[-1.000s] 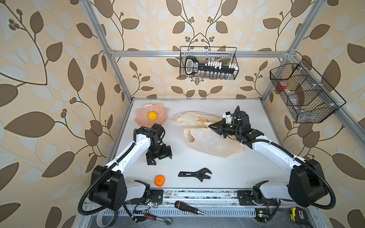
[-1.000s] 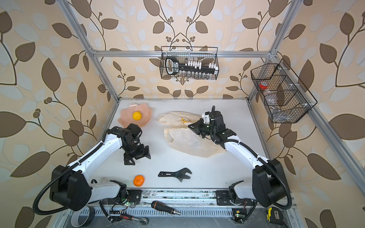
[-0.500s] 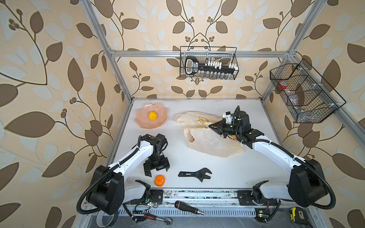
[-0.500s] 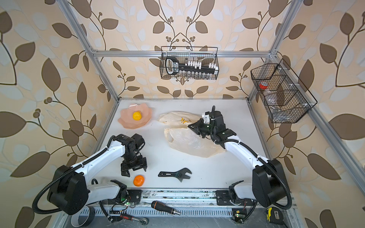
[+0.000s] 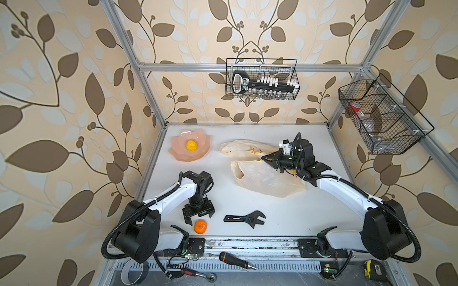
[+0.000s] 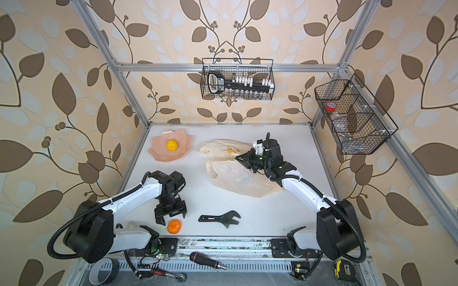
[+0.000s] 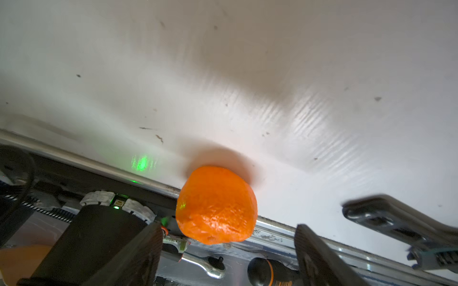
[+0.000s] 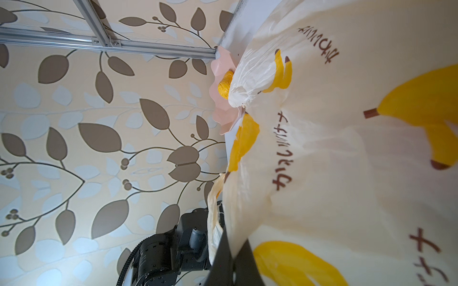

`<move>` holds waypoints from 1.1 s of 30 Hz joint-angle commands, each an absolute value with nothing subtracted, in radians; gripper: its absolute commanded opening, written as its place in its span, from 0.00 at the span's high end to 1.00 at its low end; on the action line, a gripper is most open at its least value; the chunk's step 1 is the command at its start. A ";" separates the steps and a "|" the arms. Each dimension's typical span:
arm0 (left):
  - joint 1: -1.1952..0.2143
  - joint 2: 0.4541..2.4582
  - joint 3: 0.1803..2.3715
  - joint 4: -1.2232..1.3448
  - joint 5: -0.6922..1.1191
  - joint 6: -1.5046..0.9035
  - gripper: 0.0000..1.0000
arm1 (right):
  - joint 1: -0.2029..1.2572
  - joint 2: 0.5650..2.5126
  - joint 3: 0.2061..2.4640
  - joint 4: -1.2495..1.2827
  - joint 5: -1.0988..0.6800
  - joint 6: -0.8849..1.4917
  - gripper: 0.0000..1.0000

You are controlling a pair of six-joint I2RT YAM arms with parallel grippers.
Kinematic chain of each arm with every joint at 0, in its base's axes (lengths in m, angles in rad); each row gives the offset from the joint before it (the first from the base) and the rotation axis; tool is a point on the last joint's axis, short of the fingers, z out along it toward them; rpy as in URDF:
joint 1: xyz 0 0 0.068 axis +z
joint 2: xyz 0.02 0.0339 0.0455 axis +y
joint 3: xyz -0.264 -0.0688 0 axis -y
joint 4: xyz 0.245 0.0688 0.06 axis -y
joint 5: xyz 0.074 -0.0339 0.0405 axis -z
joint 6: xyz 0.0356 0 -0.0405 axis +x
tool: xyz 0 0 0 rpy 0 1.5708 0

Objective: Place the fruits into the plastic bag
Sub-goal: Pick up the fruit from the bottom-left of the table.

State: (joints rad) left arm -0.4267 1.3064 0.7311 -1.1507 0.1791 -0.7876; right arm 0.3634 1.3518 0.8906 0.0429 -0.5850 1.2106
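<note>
Left fingers (image 7: 317, 257) spread above tangerine (image 5: 200, 226); right fingers (image 5: 272, 158) pinch plastic bag (image 5: 267, 180), red fruit (image 5: 241, 174) perhaps inside, blurred.

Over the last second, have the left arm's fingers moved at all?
Yes. The left fingers came toward the front rail, nearing the tangerine, which stayed put beside the wrench.
</note>
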 commanded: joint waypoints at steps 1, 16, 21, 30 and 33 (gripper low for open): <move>-0.443 1.319 0.723 -1.181 0.177 -0.810 0.15 | 0.356 1.336 0.859 0.078 -0.604 1.233 1.00; -0.463 1.314 0.681 -1.167 0.200 -0.848 0.23 | 0.332 1.342 0.834 0.114 -0.640 1.243 1.00; -0.463 1.320 0.683 -1.157 0.207 -0.848 0.29 | 0.331 1.346 0.836 0.126 -0.641 1.247 1.00; -0.466 1.308 0.677 -1.151 0.218 -0.848 0.35 | 0.331 1.344 0.836 0.129 -0.639 1.250 1.00; -0.469 1.316 0.677 -1.147 0.223 -0.848 0.35 | 0.331 1.343 0.835 0.128 -0.638 1.250 1.00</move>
